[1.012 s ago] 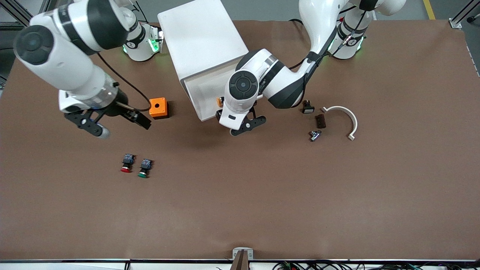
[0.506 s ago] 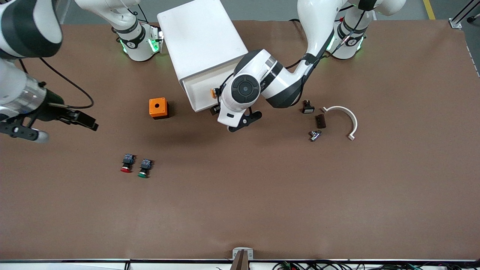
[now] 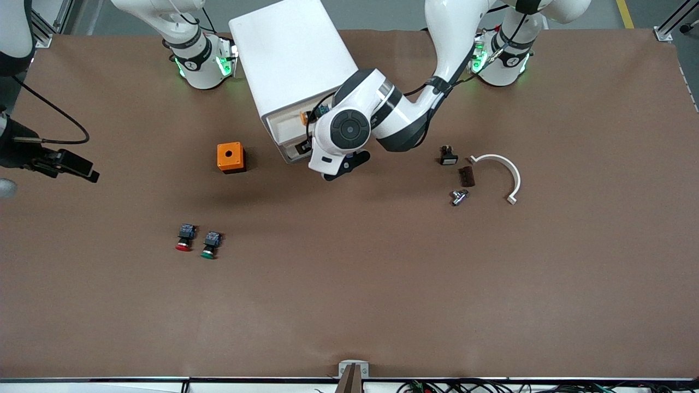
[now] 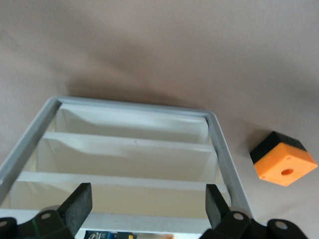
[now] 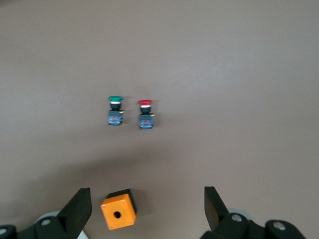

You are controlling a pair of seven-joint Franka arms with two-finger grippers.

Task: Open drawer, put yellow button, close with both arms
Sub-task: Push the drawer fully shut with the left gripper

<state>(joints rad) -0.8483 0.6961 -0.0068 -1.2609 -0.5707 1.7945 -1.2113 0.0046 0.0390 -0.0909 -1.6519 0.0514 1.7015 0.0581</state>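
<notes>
Upper centre of the front view: yellow button (image 3: 303, 116) lying in the partly open drawer (image 3: 288, 129); light, rigid, best pinched across its body. Left tool (image 4: 147, 208) spread over the cabinet (image 3: 292, 60), right tool (image 5: 146, 208) spread, waiting at the frame's left edge

Light is even and fairly bright, apparently from overhead: the cabinet (image 3: 292, 54) top is close to washed out, while soft, short shadows lie under the orange box (image 3: 230, 156) and the left arm (image 3: 377, 117) on the matte brown table (image 3: 382, 284), which gives no glare. The left wrist view is soft and hazy, its drawer (image 4: 132, 164) edges slightly blurred; the right wrist view looks dimmer and mildly unsharp.
</notes>
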